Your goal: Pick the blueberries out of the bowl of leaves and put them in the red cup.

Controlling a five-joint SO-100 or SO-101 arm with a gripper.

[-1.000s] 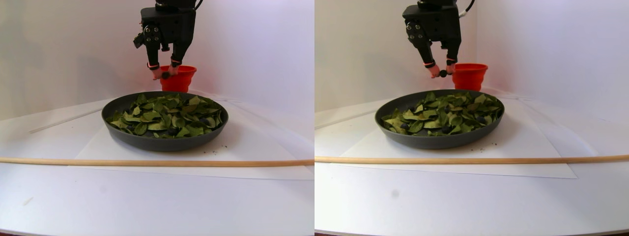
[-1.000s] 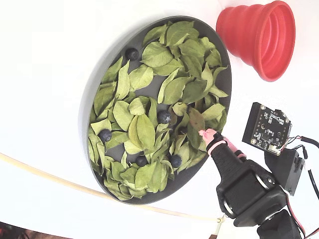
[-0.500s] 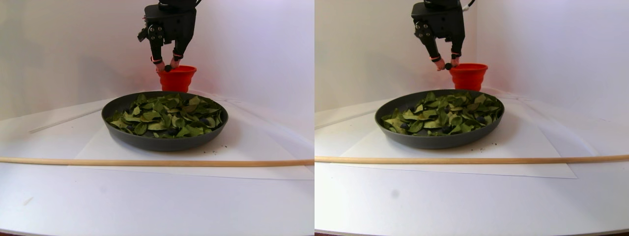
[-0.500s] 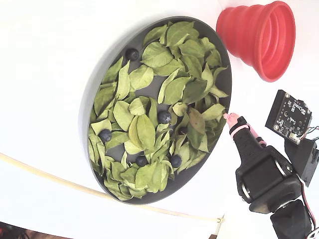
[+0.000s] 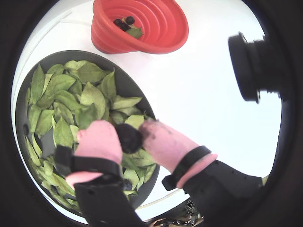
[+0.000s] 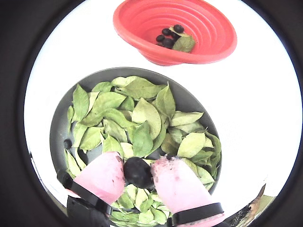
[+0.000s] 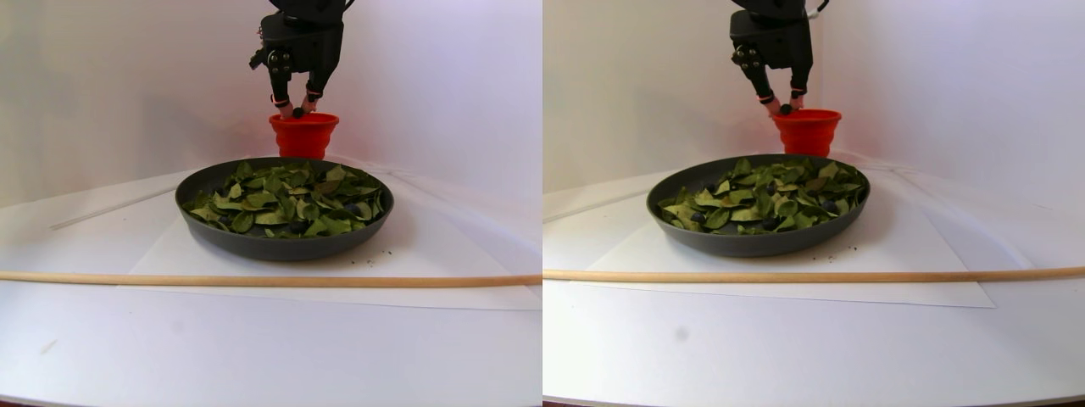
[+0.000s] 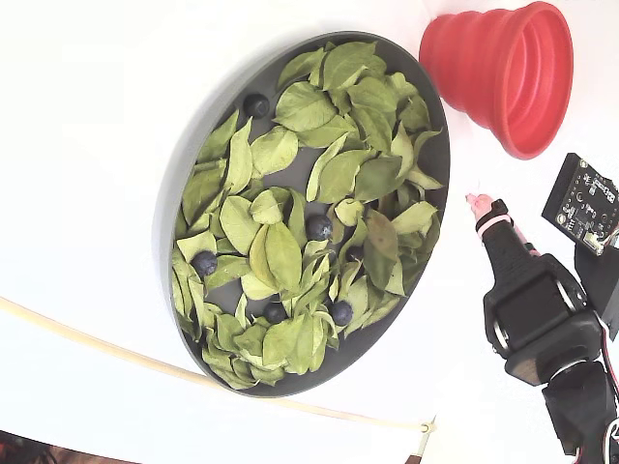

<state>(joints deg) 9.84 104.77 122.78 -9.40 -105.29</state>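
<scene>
The bowl [image 6: 66, 127] of leaves [image 6: 142, 118] lies below our gripper [image 6: 138, 174], the red cup [image 6: 142, 19] just ahead. The pads are clamped on one blueberry [image 6: 137, 171] — we should carry it over the cup mouth, then release.

Bright red cup [image 8: 503, 72] beside a dark grey bowl [image 8: 184, 174]. Green and yellow-green leaves [image 8: 290, 251] inside (blue-black blueberries [image 8: 319, 227] scattered among them). Pink fingertips [image 6: 102, 175].

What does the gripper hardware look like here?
Black plastic gripper with two fingers sleeved in pink soft tips, each banded by a black strap. A dark circuit board with small components is mounted beside the black motor housing.
</scene>
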